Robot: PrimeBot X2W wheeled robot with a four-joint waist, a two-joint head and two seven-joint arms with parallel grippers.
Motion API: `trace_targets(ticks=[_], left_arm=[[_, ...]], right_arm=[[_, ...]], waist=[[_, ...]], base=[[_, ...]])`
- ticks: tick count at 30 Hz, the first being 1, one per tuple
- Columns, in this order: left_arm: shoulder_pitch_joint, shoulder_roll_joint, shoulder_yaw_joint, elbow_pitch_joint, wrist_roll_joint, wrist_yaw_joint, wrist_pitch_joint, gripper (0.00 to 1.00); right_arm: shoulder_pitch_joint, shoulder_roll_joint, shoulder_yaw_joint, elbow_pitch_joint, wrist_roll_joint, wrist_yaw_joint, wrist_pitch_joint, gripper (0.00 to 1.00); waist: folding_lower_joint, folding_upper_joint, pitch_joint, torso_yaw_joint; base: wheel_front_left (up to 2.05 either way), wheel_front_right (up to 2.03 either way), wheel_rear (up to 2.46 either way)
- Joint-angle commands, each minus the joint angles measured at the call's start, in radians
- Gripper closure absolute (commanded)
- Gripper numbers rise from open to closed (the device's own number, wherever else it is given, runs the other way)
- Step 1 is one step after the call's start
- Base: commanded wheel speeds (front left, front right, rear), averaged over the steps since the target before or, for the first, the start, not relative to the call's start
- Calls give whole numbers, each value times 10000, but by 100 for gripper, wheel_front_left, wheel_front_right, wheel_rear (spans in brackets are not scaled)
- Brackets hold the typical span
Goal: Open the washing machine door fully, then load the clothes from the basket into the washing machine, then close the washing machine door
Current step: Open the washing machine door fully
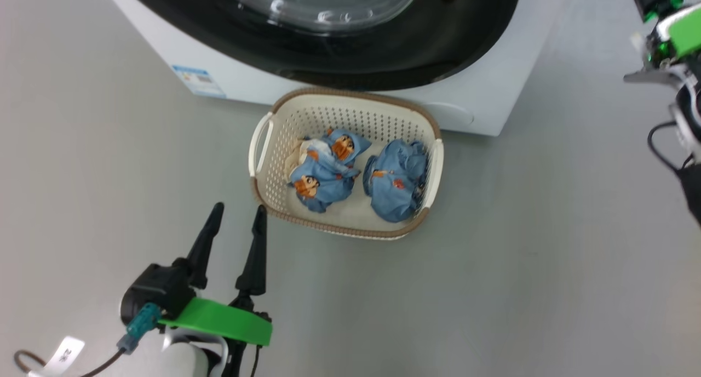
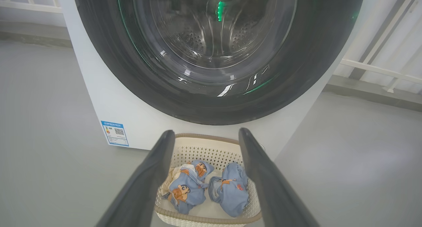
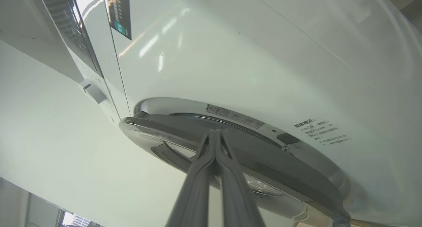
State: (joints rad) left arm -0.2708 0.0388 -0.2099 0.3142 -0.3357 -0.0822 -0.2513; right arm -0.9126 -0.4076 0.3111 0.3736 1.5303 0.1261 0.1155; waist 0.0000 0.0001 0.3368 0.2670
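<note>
The washing machine (image 1: 230, 75) stands white in front of me, its door (image 1: 438, 43) a glossy black rim around a clear glass bowl. On the floor against its front sits the cream basket (image 1: 263, 147) with two light-blue clothes (image 1: 326, 169) (image 1: 397, 182) inside. My left gripper (image 1: 238, 210) hovers open just left of the basket; the left wrist view shows the left gripper (image 2: 207, 132) above the basket (image 2: 211, 147), facing the door (image 2: 329, 39). My right gripper (image 3: 215, 132) is shut with nothing in it, tips at the edge of the door rim (image 3: 263, 161), which stands slightly off the machine front (image 3: 230, 55).
Grey floor (image 1: 547, 256) lies all around the basket. A blue label sticker (image 1: 198, 80) marks the machine's lower left corner. My right arm's wrist with its green part (image 1: 682, 32) is at the upper right. White railings (image 2: 379, 65) stand behind the machine.
</note>
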Motion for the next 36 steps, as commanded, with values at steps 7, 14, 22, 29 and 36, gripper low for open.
trace_targets(ticks=[7, 14, 22, 29, 36], left_arm=[[-541, 114, -113, -329, -305, 126, -105, 0], [-792, 114, -322, -467, -478, 169, -105, 0], [-1030, 114, -443, -573, -620, 213, -105, 0], [-1190, 114, -563, -635, -683, 266, -105, 0], [-1263, 114, -626, -603, -709, 289, -105, 0]], right_arm=[[-1153, -147, 43, 216, 845, 46, 1465, 100], [-1903, -93, -211, 697, 1130, 46, 2494, 100], [-2489, 59, -245, 934, 964, 46, 3056, 100], [-2777, 219, -161, 1004, 716, 46, 3325, 100], [-2711, 339, -10, 948, 561, 46, 3544, 100]], waist=[[0, -1, 875, 535], [0, -1, 1424, 721], [0, -1, 1887, 831], [0, -1, 2075, 867], [0, -1, 2012, 883]], base=[[0, 0, 0], [0, 0, 0], [0, 0, 0], [0, 0, 0], [0, 0, 0]])
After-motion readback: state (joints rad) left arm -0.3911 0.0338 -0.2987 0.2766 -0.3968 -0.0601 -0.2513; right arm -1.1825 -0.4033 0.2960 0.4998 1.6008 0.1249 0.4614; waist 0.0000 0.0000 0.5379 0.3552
